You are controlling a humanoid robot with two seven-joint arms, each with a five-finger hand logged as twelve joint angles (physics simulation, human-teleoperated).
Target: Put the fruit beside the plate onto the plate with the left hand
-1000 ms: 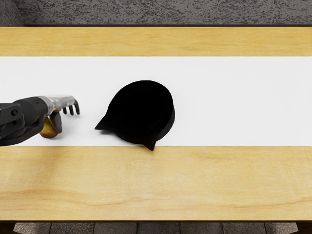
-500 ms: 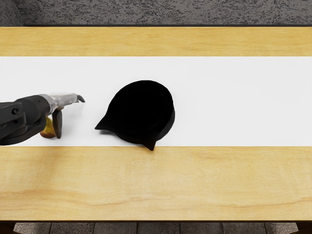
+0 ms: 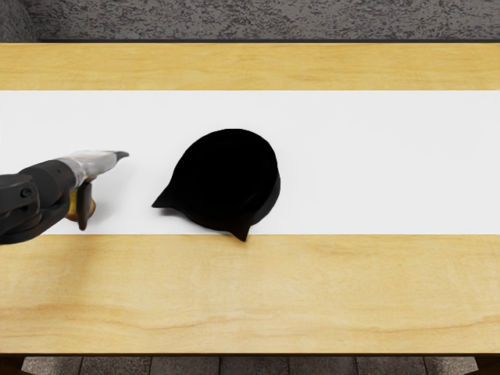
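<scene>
Wooden worktop [image 3: 250, 297] with a white runner [image 3: 375, 156], 1 black plate [image 3: 226, 180] at its middle, and the left hand [image 3: 90, 166] off to the plate's left.
Its fingers [image 3: 116, 155] stretch out flat toward the plate, gripping nothing, while the thumb [image 3: 83, 212] hangs down. A yellow-orange fruit [image 3: 76, 208] lies on the runner under the hand, mostly hidden and perhaps touching the thumb, well apart from the plate.
</scene>
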